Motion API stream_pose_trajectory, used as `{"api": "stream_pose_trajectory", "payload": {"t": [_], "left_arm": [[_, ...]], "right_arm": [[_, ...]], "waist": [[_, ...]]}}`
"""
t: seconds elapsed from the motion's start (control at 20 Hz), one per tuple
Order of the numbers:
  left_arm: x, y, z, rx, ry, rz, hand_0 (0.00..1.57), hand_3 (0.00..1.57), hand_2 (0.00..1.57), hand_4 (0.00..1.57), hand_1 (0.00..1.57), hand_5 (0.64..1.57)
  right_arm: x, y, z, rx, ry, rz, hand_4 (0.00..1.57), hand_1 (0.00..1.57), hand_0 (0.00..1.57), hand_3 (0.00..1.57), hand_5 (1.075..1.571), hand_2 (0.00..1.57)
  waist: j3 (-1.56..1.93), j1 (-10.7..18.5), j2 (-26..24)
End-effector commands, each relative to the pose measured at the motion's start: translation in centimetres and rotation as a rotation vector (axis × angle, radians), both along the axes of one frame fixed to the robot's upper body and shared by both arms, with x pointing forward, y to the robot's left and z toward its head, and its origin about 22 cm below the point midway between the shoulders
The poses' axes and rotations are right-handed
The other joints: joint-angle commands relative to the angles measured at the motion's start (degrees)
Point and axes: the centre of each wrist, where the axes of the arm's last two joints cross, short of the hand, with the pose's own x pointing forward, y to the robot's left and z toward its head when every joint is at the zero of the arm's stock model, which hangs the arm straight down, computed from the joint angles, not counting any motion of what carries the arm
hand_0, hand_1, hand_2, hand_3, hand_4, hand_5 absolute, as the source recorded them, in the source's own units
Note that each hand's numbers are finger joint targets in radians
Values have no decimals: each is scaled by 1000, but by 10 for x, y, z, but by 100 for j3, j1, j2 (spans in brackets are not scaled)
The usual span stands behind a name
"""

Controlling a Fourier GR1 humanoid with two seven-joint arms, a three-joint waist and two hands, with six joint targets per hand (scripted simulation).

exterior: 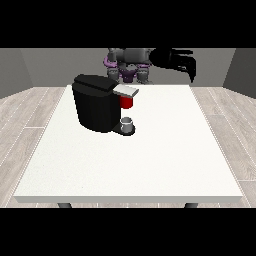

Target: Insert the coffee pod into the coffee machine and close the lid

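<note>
**A:** Where's the pod? I can't make it out for certain. There's a grey thing (128, 123) on the machine's base, right under the spout. Might be a cup.

**B:** I wouldn't swear to it either. The machine (97, 102) stands on the left half of the table (165, 165), towards the far edge, with its grey lid (125, 90) jutting out to the right. Just under the lid there's a red thing at the machine (127, 102).

**A:** And the hands?

**B:** I only see one, the hand at the view's right (187, 63). It's raised above the far edge, well apart from the machine and touching nothing. Its fingers hang downward, a little bent, with nothing held.

**A:** The other hand?

**B:** I can't find it; it may be behind the machine or close to the body (129, 62), which sits at the middle of the far edge.

**A:** Plenty of room, then.

**B:** Yes. The whole right half of the table is bare white, and so is the wide near strip down to the front edge. To the left of the machine there's only a narrow margin before the left edge.
</note>
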Motion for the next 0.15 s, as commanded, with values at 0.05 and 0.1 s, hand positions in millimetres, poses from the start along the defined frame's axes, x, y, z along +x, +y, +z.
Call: {"api": "stream_pose_trajectory", "payload": {"t": [0.05, 0.1], "left_arm": [[-12, 53, -44, -31, 85, 129, 0, 0, 0, 266, 0, 1571], [-5, 37, -28, -32, 68, 133, 0, 0, 0, 266, 0, 1571]], "right_arm": [[-25, 47, -49, 20, 33, 164, 263, 0, 0, 0, 1571, 0], [-20, 47, -55, 28, 42, 165, 259, 0, 0, 0, 1571, 0]], "waist": [[-5, -765, -542], [-2, -786, -481]]}}
